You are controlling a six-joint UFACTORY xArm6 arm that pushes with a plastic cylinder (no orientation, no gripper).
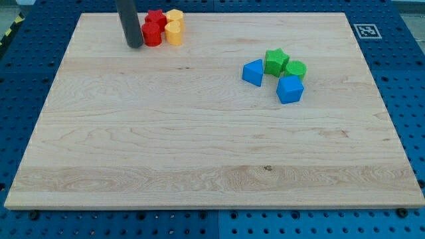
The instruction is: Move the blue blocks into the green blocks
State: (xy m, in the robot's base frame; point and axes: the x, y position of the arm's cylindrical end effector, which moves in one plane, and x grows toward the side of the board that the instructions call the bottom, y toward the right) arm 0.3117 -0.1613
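A blue triangular block [252, 72] lies right of the board's middle, touching the left side of a green star block [275, 62]. A green round block [295, 69] sits just right of the star. A blue cube-like block [289, 89] lies just below the green round block, touching it. My tip [135, 45] is near the view's top left, far from the blue and green blocks, right beside the left side of a red block [152, 33].
A red star block [155, 18] and two yellow blocks [174, 32] are clustered with the red block near the board's top edge. The wooden board [199, 146] lies on a blue pegboard table. A marker tag [365, 30] is at the top right corner.
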